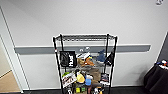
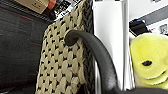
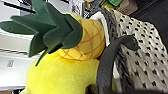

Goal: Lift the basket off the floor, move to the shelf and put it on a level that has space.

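The cream woven basket (image 2: 62,65) with a dark rim hangs close to both wrist cameras, above the dark carpet floor (image 2: 17,50). Its dark loop handle (image 2: 100,55) runs down into my left gripper (image 2: 117,90), which is shut on it. The other handle (image 3: 110,60) runs into my right gripper (image 3: 103,90), also shut on it. A yellow plush (image 2: 147,60) and a plush pineapple (image 3: 82,40) lie in the basket (image 3: 142,50). Ahead in the head view the black wire shelf (image 1: 85,65) stands against the wall. Its top level (image 1: 86,37) is bare.
The shelf's lower tiers are crowded with bags, toys and packets (image 1: 82,75). A grey rail (image 1: 37,49) runs along the white wall. A dark draped table (image 1: 157,77) stands at the right, a doorway with tan wooden flooring (image 1: 7,83) at the left. A cardboard box (image 2: 32,3) sits on the wire shelf.
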{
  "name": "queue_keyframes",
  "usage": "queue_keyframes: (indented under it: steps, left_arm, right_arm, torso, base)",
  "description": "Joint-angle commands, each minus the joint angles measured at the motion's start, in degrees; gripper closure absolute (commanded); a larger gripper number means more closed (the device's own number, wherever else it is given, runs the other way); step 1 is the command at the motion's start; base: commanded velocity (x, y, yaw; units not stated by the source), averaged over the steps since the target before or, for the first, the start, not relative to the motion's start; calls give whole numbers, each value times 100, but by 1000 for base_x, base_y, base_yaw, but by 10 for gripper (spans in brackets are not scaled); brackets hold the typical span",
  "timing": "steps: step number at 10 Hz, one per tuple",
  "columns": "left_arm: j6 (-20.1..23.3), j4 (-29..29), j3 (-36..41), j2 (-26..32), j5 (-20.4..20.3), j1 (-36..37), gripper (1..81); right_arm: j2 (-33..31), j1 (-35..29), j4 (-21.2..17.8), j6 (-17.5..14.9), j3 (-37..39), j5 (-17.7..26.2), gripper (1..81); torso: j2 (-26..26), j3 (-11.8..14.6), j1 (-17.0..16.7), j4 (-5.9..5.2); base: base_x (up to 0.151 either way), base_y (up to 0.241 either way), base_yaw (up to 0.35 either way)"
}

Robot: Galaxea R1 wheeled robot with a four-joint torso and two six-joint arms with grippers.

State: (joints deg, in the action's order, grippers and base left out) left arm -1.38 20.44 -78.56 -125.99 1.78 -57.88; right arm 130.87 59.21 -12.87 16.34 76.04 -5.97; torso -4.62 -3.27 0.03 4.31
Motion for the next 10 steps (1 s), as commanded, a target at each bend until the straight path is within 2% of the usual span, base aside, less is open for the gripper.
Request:
queue_keyframes:
  steps: [1,10]
  left_arm:
    - [76,-120,341,91,24,712,811]
    - [76,-120,367,99,16,712,811]
  right_arm:
    - [-49,-633,-101,72,-284,88,811]
    - [-23,-625,-101,72,-267,96,811]
  torso:
    - [0,0,0,0]
    - [0,0,-2,0]
  base:
    - [93,0,0]
    - [88,0,0]
